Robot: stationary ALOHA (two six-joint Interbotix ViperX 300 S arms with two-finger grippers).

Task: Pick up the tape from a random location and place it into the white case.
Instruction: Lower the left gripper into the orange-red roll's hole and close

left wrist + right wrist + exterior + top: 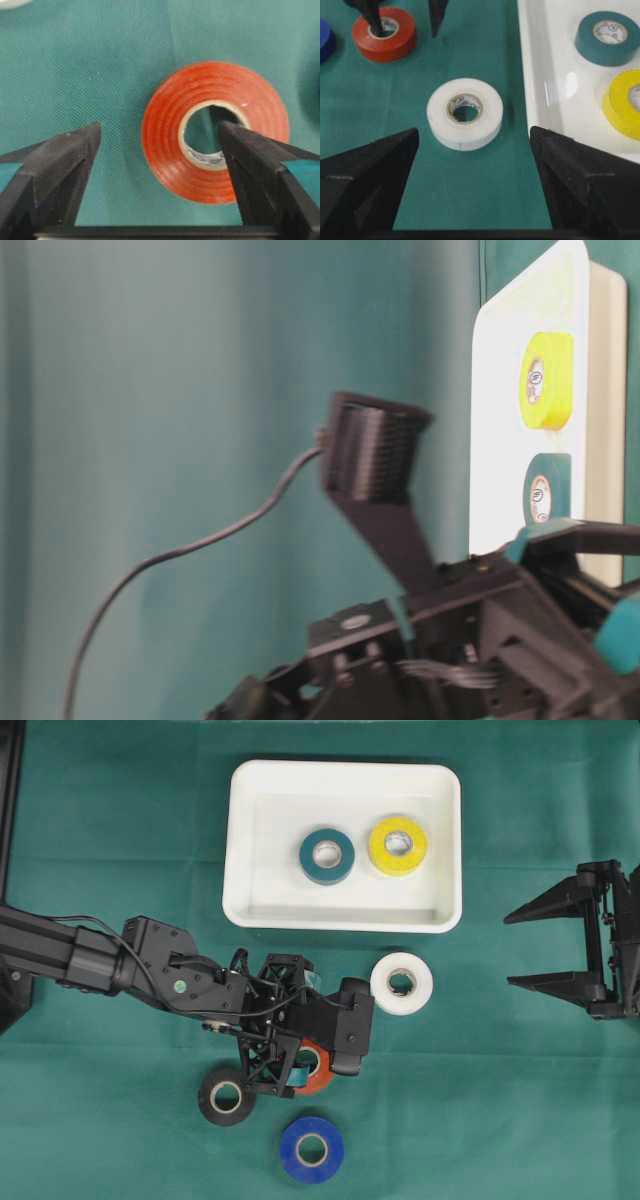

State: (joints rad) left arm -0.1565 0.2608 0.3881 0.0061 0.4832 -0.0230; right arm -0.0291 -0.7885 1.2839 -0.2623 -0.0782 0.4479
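1. The left gripper (159,150) hangs spread wide over the red tape (216,131), one finger (252,165) poised at the roll's core hole, the other over bare cloth outside the roll; it grips nothing.
2. Faint print rings the red roll's inner core, too small to read.
3. On the green cloth (120,840) around that arm lie a black tape (226,1096) just to the left and a blue tape (312,1149) below it.
4. A white tape (401,983) sits just below the white case (250,820), beside its lower right corner.
5. Inside the case, a teal tape (327,855) and a yellow tape (398,845) lie flat side by side; their core labels are illegible.
6. At the right edge the right gripper (545,948) rests open and empty, its fingers pointing toward the white roll, well apart from it.
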